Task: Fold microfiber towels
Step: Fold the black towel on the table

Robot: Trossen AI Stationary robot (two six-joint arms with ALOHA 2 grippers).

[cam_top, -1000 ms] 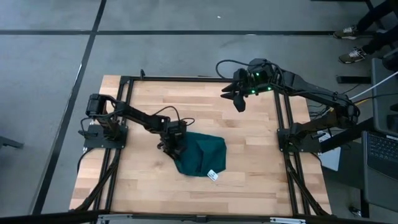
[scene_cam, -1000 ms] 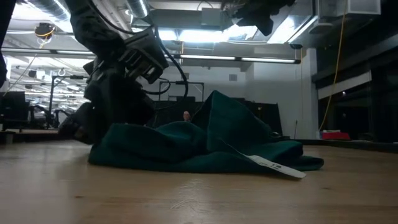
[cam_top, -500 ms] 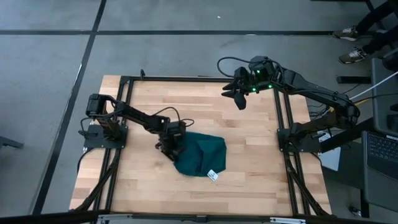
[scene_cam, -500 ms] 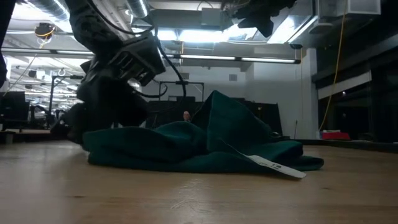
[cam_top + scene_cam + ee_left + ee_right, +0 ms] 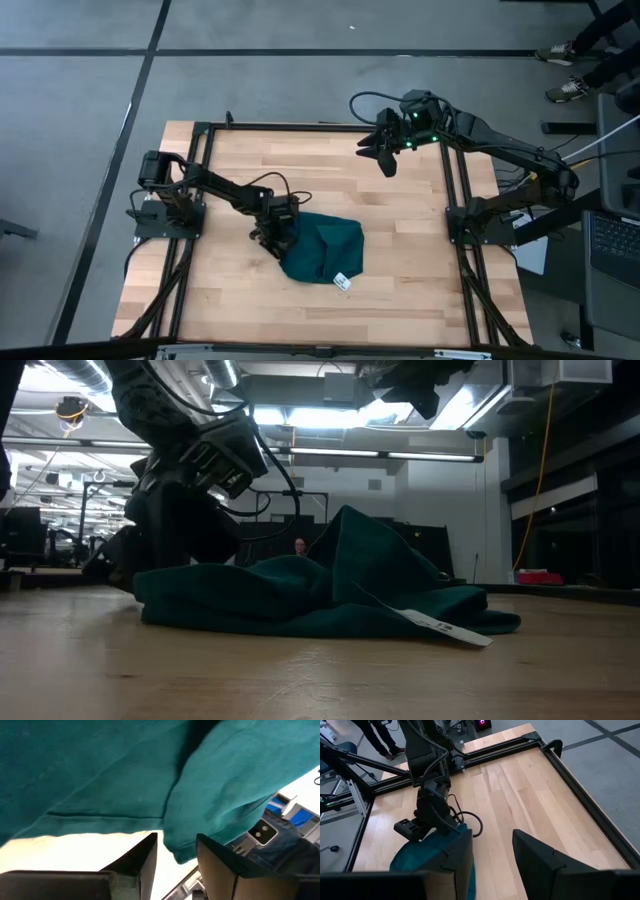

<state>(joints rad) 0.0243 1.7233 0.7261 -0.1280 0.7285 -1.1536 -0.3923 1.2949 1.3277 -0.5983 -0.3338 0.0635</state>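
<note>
The dark teal towel (image 5: 322, 250) lies crumpled in a heap on the wooden table, a little right of the middle. Its white tag (image 5: 341, 281) rests on the table at its near edge, and also shows in the low view (image 5: 445, 628). My left gripper (image 5: 272, 233) is low at the towel's left edge, part open at the cloth (image 5: 125, 780). My right gripper (image 5: 385, 160) hangs open and empty, high over the table's far right part, well away from the towel (image 5: 427, 855). My left gripper holds its two fingers apart at a rounded fold of the towel's left edge (image 5: 175, 847). It comes from the table's left side, slanting down. That edge (image 5: 150, 590) sits just off the table; the rest of the towel lies slack in a heap.
A black metal frame (image 5: 455, 180) runs along the table's edges, with the arm bases on the left (image 5: 160, 210) and right (image 5: 480, 220). Bare wood lies around the towel on the near and far sides. A person's shoes (image 5: 565, 90) show on the floor at far right.
My left gripper has gone a little toward the table's left edge, still part open at the cloth. More of the towel's left edge shows now, while the peak in the middle and the tag have stayed in place.
</note>
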